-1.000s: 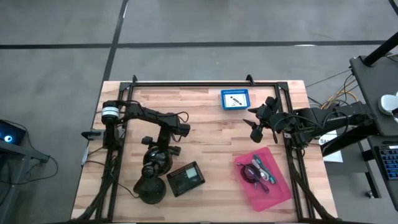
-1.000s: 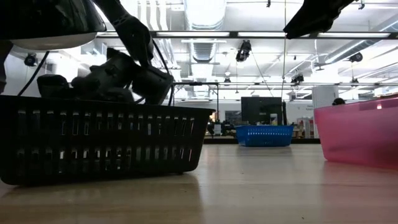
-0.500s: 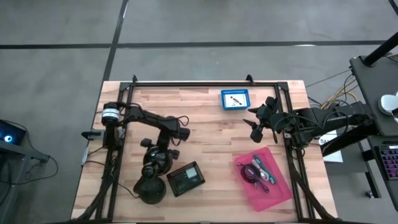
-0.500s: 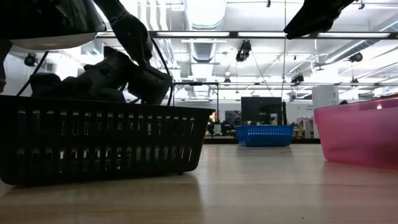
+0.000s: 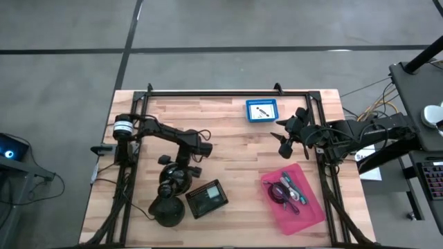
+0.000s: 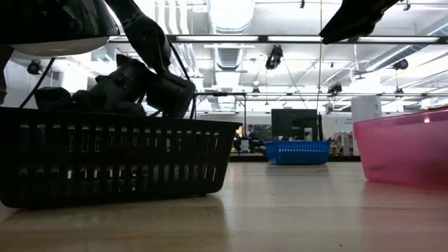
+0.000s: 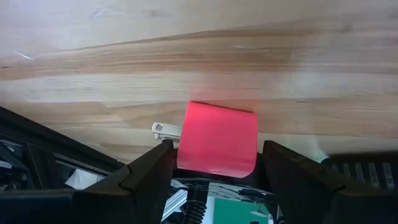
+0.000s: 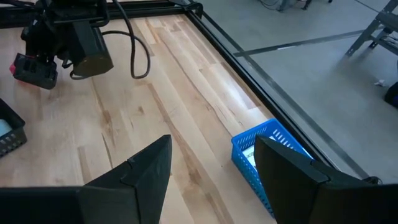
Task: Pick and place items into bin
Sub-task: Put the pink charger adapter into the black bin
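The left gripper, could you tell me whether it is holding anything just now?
Not holding yet: the left gripper has a red block between its wide-set fingers.

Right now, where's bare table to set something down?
Open wood between the blue basket and black basket, and along the far edge left of the blue one. Crowded around the left gripper, black basket and pink bin.

Open industrial lab: ceiling strip lights (image 6: pixel 231 14), ducts.

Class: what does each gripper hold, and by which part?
Left gripper holds nothing yet, the red block between its open fingers; right gripper holds nothing.
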You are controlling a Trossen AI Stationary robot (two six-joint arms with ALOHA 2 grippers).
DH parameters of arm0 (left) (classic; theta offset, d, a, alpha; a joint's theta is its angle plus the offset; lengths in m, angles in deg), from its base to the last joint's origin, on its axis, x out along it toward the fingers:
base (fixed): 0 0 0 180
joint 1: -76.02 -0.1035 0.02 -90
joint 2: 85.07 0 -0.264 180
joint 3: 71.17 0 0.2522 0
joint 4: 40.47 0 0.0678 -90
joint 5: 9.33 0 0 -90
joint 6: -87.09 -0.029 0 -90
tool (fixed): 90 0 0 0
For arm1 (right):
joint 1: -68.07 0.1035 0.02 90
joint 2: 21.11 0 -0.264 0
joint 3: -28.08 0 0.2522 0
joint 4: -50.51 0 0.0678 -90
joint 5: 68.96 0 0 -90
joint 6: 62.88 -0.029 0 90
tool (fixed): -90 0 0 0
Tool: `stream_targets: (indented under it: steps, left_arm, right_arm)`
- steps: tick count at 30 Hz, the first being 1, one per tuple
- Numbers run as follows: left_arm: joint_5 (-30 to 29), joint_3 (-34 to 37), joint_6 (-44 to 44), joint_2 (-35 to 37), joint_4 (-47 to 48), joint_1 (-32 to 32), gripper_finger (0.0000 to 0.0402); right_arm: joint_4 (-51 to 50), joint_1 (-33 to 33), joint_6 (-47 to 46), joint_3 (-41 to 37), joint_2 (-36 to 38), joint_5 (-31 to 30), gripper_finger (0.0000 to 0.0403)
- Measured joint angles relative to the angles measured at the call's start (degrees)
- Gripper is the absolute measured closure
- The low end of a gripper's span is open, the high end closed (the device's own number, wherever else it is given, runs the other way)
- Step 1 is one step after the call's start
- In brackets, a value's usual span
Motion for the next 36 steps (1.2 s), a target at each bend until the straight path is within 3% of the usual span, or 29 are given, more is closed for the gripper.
stream_targets:
  steps: [17, 26, 36]
  left_arm:
    - [0.2, 2.2, 0.0, 0.0, -0.4, 0.2, 0.0172]
    - [0.7, 2.2, -0.4, 0.0, -0.5, 0.1, 0.0241]
    - [2.9, 2.2, -6.5, 0.1, -0.7, 0.1, 0.0243]
  right_arm:
    - [-0.1, 0.0, 0.0, 0.0, 0.0, 0.0, 0.0188]
    - [-0.1, 0.0, -0.2, 0.0, 0.0, 0.0, 0.0188]
    - [-0.1, 0.0, -0.2, 0.0, 0.0, 0.0, 0.0188]
